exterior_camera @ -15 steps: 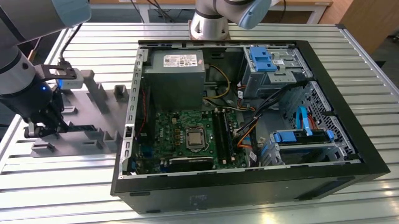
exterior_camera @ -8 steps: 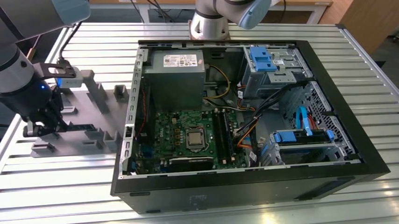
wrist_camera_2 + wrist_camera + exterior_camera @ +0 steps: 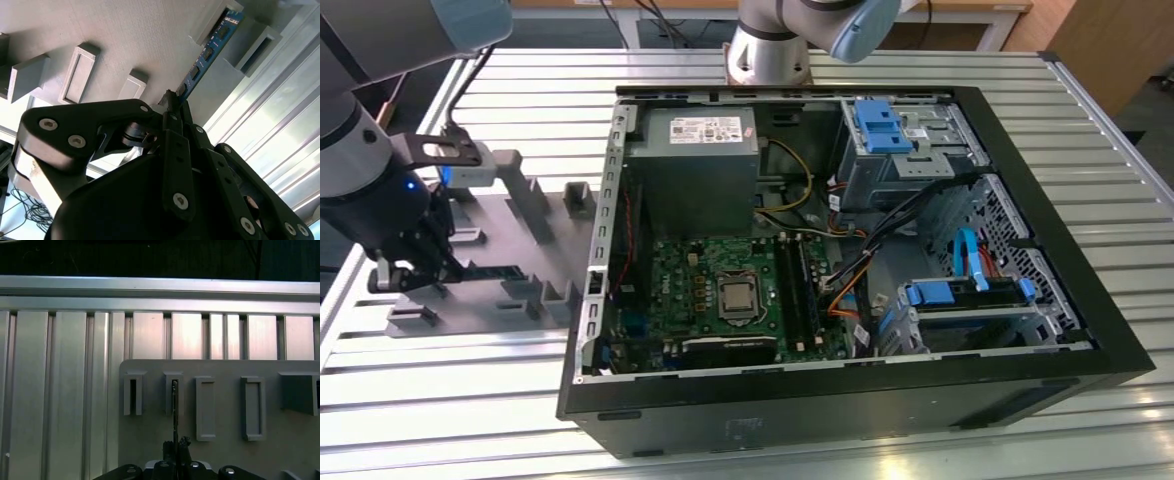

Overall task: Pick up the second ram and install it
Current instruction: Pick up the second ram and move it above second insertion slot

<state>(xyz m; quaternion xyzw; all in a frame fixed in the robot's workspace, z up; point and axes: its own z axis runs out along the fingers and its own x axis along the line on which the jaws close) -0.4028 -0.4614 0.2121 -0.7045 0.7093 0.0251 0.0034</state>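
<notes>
The second ram (image 3: 206,54) stands on edge on the grey fixture (image 3: 225,455). Its long axis runs parallel to the slats of the aluminium table (image 3: 65,390), and its far end sits at a slotted block by the fixture's edge. The gripper (image 3: 174,104) has its fingers clenched on the near end. The white label (image 3: 700,128) on the power supply (image 3: 694,185) in the open computer case (image 3: 854,410) is too small to read. Wooden furniture (image 3: 1107,40) stands beyond the table's far edge
</notes>
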